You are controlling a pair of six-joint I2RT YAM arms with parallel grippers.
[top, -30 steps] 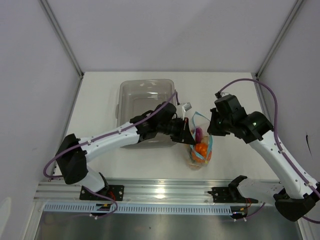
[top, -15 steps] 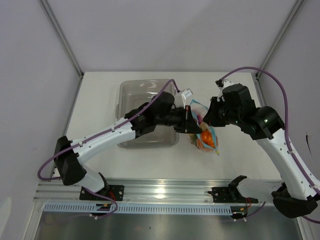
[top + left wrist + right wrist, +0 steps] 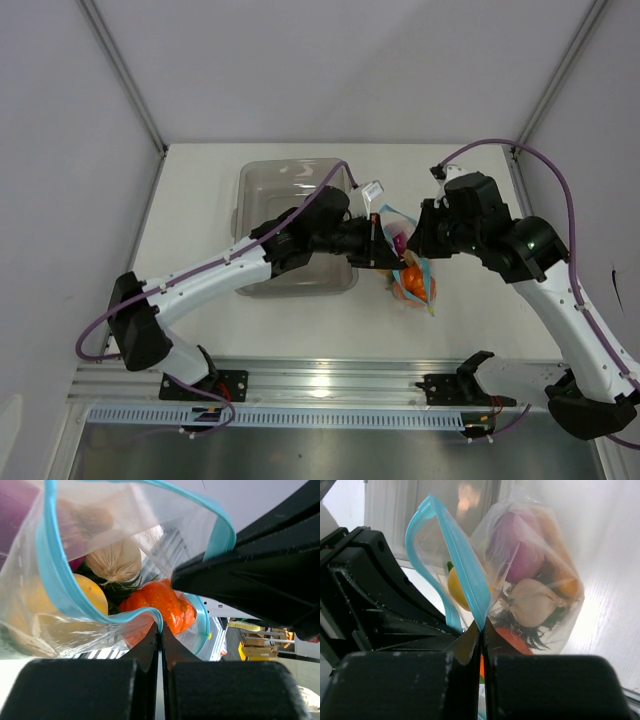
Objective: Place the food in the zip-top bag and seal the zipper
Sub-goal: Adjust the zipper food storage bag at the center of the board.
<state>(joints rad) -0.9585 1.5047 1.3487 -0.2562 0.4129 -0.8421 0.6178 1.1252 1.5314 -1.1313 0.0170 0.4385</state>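
**Bag Is Full, but Its Mouth Is Open**

The clear crinkly plastic bag (image 3: 412,282) hangs between the two arms, just beside the clear grey box-shaped tray (image 3: 290,180). A second ago it sat lower, nearer the front of the white counter (image 3: 200,200). Now both arms have pulled it up and back a little.

The left tool (image 3: 161,630) is pinched tight on one side of the thin light blue zipper strip (image 3: 50,570). The right tool (image 3: 481,626) is pinched tight on the other side.

Inside the bag are the orange pumpkin (image 3: 160,602), the yellow lemon (image 3: 90,592), the white onion (image 3: 114,560) and the purple onion (image 3: 512,550). I think the filling part is done. The blue strip gapes wide open, so it needs pressing shut next.
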